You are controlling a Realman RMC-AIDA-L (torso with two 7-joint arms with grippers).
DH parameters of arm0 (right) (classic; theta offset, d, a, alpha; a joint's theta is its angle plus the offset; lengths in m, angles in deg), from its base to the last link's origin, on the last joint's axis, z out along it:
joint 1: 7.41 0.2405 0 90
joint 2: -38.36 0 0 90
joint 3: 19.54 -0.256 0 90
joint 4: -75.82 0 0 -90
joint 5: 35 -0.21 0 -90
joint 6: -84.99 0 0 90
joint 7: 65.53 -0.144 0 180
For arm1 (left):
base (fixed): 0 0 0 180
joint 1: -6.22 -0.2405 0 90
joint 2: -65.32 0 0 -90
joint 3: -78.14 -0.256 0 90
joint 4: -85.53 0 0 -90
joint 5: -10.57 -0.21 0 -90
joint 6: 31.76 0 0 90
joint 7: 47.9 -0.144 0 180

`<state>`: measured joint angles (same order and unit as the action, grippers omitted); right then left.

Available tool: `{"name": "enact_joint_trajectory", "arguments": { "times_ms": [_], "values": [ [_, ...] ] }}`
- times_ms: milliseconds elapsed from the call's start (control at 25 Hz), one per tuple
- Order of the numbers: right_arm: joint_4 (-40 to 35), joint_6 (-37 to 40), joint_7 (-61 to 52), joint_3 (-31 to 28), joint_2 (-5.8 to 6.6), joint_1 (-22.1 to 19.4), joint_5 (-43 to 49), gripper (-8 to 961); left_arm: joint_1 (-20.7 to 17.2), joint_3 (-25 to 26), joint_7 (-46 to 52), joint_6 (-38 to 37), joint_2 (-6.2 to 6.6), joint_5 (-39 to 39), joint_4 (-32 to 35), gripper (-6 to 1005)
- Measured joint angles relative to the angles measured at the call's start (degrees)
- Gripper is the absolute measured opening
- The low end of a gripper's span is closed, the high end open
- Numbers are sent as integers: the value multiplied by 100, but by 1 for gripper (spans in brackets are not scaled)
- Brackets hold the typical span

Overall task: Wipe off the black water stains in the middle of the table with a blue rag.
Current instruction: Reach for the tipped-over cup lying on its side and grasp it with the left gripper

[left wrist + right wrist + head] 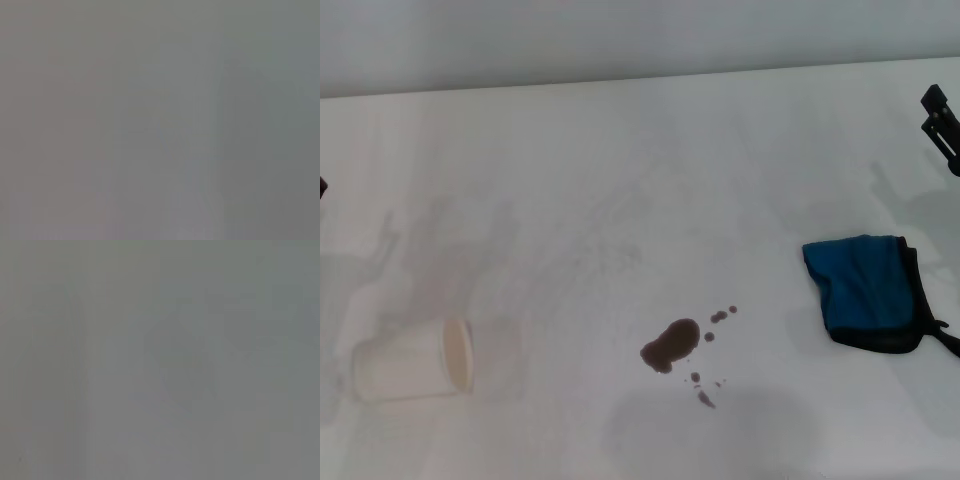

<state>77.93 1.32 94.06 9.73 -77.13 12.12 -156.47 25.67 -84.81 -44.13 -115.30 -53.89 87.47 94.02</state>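
Note:
The black water stains (pixel 670 344) lie on the white table (pixel 620 180) near its middle front, an oblong dark blotch with several tiny droplets around it. The blue rag (pixel 868 291), with black edging, lies crumpled on the table to the right of the stains. My right gripper (pixel 942 128) shows only as a black part at the right edge, above and beyond the rag, apart from it. My left gripper (pixel 322 187) shows only as a dark sliver at the left edge. Both wrist views show only plain grey surface.
A white paper cup (pixel 415 360) lies on its side at the front left, its mouth facing right. The table's far edge (pixel 640 78) runs along the top of the head view.

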Motion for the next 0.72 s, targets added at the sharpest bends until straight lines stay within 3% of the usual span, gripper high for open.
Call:
{"name": "enact_joint_trajectory", "arguments": {
  "times_ms": [720],
  "values": [
    [68,-56,-167,-45,-8,-56,-6,841,-60,-9,53,-43,18,-111,-43,876]
  ]
}}
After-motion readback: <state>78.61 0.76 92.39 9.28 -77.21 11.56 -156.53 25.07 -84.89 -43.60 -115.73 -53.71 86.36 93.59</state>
